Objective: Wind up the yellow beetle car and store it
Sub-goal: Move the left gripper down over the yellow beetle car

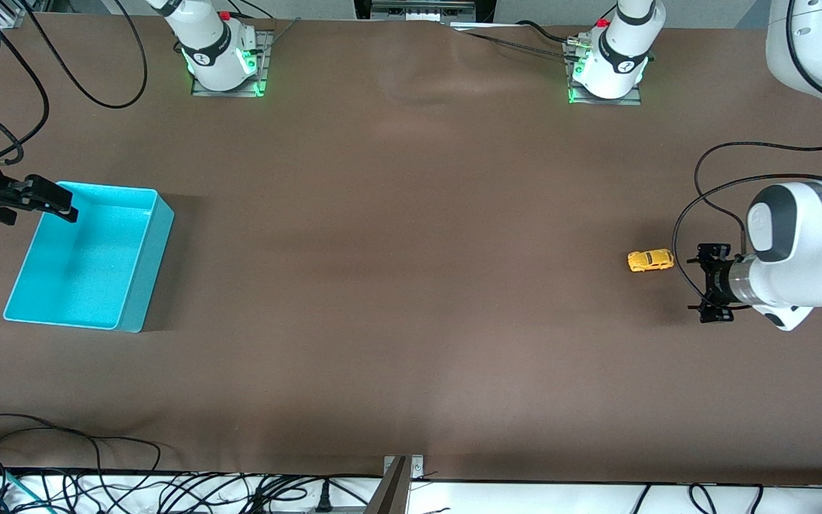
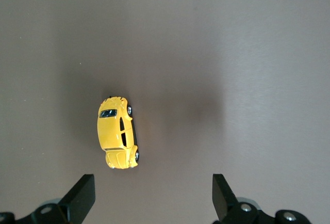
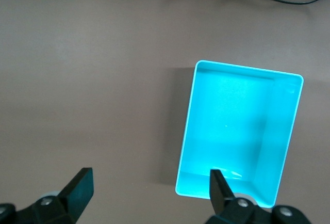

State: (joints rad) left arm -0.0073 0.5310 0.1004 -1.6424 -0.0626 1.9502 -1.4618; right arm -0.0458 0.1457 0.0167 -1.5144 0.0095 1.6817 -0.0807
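Nearest the front camera, at my right arm's end of the table, sits a turquoise bin (image 1: 136, 285), an open rectangular tub with nothing inside; its bare floor shows plainly in my right wrist view (image 3: 227, 131). My right gripper (image 1: 29, 200) hangs over the bin's corner closest to that end's edge, fingers (image 3: 77, 185) spread apart and holding nothing.

Toward my left arm's end of the table, at about the same depth as the bin, the yellow beetle car (image 1: 651, 260) rests on its wheels on the brown table (image 1: 411, 285), well apart from the bin. My left gripper (image 1: 711, 283) hovers just beside the car, toward that end's edge, fingers (image 2: 82, 195) wide apart and empty, not touching the car (image 2: 116, 133).
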